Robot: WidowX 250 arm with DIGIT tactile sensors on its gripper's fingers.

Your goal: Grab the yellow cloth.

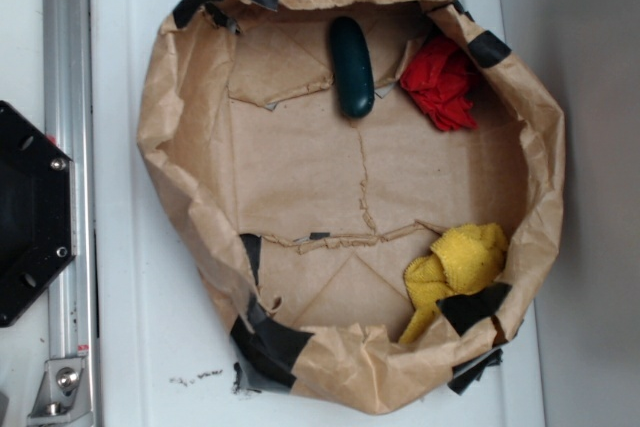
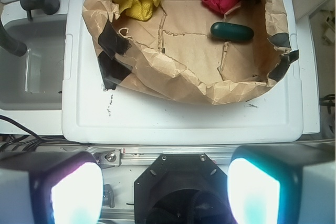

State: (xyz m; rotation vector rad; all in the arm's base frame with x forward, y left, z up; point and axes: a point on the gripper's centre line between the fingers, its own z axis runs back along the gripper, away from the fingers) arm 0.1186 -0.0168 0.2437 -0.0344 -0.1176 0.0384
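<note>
A brown paper basin [image 1: 190,147] sits on a white counter [image 1: 140,347]. Inside it, the yellow cloth [image 1: 455,272] lies against the wall, opposite the red cloth [image 1: 442,82] and dark green pickle [image 1: 351,65]. The fingers [image 2: 79,195] stand apart, empty, back from the basin.

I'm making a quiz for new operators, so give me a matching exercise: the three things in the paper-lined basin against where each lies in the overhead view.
Things:
1. yellow cloth
2. red cloth
3. dark green object

Places:
A. top middle, lying lengthwise on the paper
B. bottom right, against the paper wall
C. top right, beside the green one

Pairs: 1-B, 2-C, 3-A
</note>
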